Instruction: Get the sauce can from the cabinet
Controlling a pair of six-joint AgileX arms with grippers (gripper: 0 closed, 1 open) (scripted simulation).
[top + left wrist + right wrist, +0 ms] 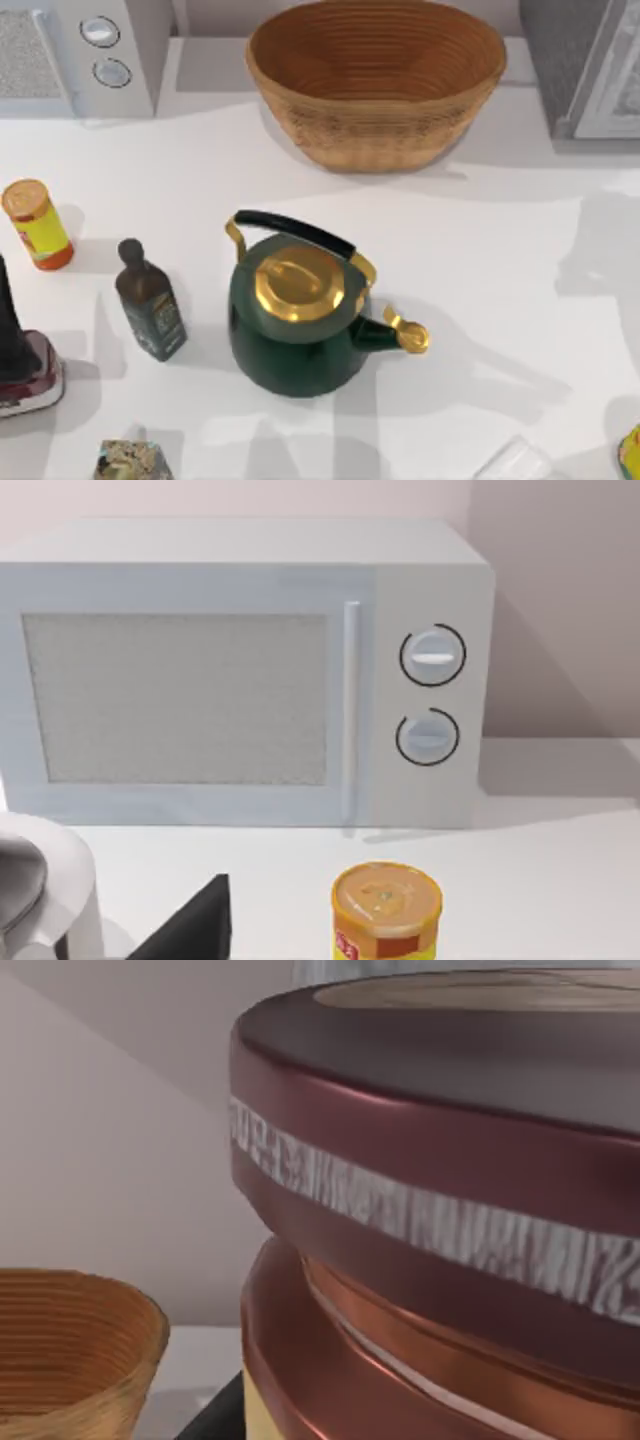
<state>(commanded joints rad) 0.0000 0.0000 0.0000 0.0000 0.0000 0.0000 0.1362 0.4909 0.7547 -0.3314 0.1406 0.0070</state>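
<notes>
The sauce can [420, 1210] looms very close in the right wrist view: a maroon body with a silver band and a coppery lower rim, tilted, with the basket and table far behind it. My right gripper [222, 1416] shows as a dark sliver against the can's lower edge and is shut on it. The cabinet [585, 60] stands at the table's back right, grey speckled with a pale framed door. My left gripper [190, 930] is parked at the table's left, facing the microwave.
A microwave [80, 55] is at the back left and a wicker basket [375, 85] at the back middle. A green and gold kettle [300, 320] stands in the centre. A yellow orange-capped container [35, 225] and a dark bottle [150, 300] stand on the left.
</notes>
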